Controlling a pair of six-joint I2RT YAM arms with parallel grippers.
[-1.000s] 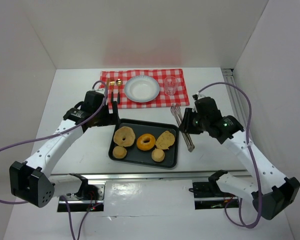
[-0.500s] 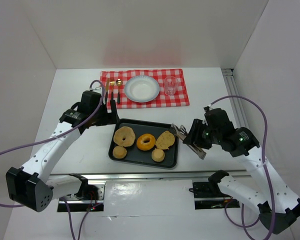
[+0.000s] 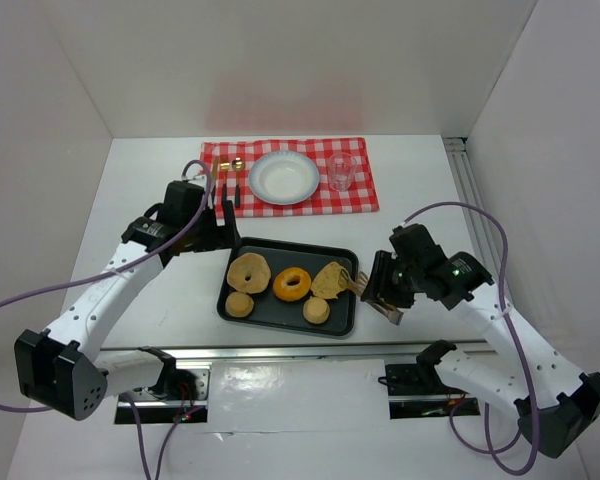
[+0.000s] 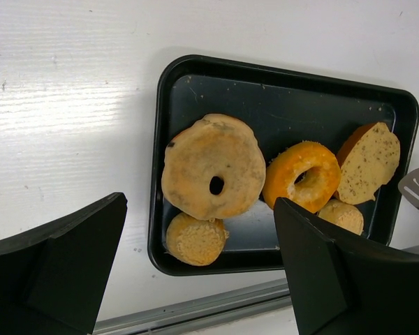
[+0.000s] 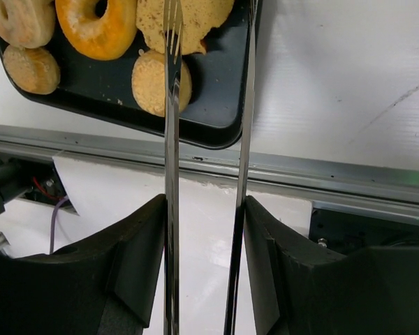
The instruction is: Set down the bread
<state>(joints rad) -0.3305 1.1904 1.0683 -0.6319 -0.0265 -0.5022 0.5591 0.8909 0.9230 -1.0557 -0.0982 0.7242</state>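
Note:
A black tray holds a pale bagel, an orange bagel, a seeded half slice and two small round rolls. My right gripper is shut on metal tongs at the tray's right edge. In the right wrist view the tongs have their arms spread; one arm crosses a roll and the seeded slice, the other runs along the tray rim. My left gripper hangs open over the tray's left end, holding nothing; below it are the pale bagel and a roll.
At the back lies a red checked cloth with a white plate, a clear glass and cutlery. A metal rail runs along the table's near edge. White walls close in the left, right and back.
My right arm has swung the tongs from beside the tray down to its right edge, tips now by the seeded slice, and the tongs' arms have spread. The left arm has barely moved.

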